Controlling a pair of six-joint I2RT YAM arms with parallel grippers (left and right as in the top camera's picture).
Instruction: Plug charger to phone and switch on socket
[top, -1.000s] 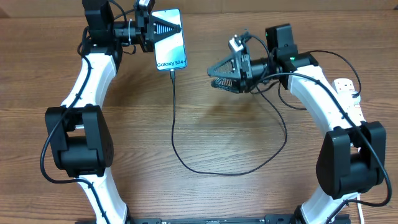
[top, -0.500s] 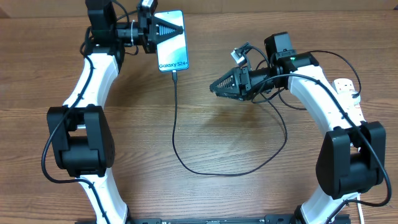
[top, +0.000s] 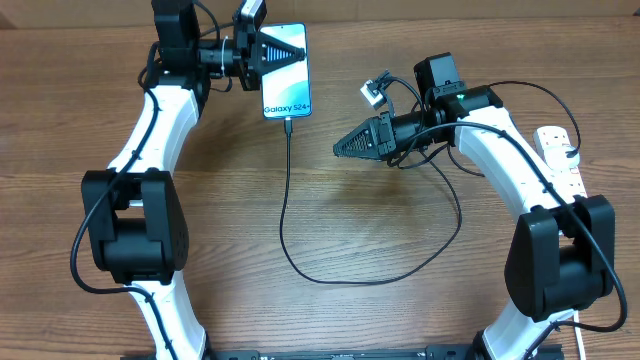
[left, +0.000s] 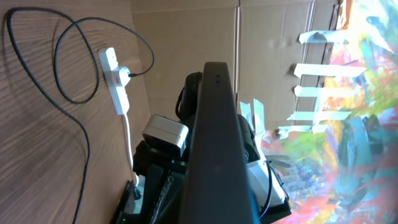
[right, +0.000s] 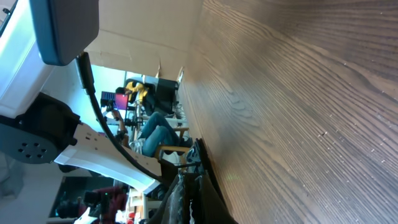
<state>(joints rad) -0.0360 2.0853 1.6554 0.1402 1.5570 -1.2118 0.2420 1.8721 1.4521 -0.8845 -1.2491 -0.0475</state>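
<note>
- The wooden table (top: 400, 320) fills the overhead view.
- The left arm (top: 150, 130) reaches from 7 o'clock up to 11 o'clock. The right arm (top: 520, 170) reaches from 5 o'clock up to 2 o'clock, then bends in toward the middle.
- The charger (top: 287, 150) is in the phone's lower end. It runs toward 6 o'clock, curves round through a wide loop low on the table and climbs toward 3 o'clock, passing under the right arm.
- The phone (top: 286, 90) sits near 12 o'clock, its screen lit and its "Galaxy" text at the end nearest the cable. In the left wrist view it shows edge-on as a dark slab.
- The socket (top: 560, 150) lies at the table's 3 o'clock edge, partly hidden by the right arm. In the left wrist view a white plug with a black cable (left: 126, 73) sits in it and a white lead (left: 129, 137) trails away. Its switches are too small to read.
- The left gripper (top: 296, 52) points toward 3 o'clock, its jaws pinching the phone across its upper half.
- The right gripper (top: 340, 150) points toward 9 o'clock, well apart from the phone. Its jaws are pressed together on nothing.
</note>
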